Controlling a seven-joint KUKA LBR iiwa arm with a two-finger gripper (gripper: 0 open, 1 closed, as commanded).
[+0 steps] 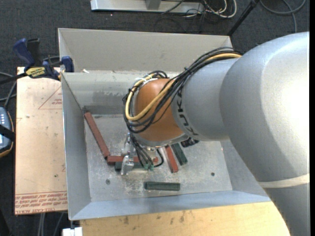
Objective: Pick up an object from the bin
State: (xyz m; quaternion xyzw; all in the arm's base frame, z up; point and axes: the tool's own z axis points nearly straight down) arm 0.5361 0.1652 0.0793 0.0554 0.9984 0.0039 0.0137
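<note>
Your gripper (129, 165) sits low by short brown stick (116, 159) — handy spot for picking; open or shut — can't tell.

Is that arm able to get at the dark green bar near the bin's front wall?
Probably yes. The dark green bar lies flat and alone on the floor of the bin, nothing over it, beside the end effector; the front wall may crowd it.

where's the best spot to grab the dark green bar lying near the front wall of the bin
The dark green bar lies flat and alone, with bare bin floor along both long sides. So it is probably best taken at its middle, from straight above, with the tool set across its narrow width.
</note>
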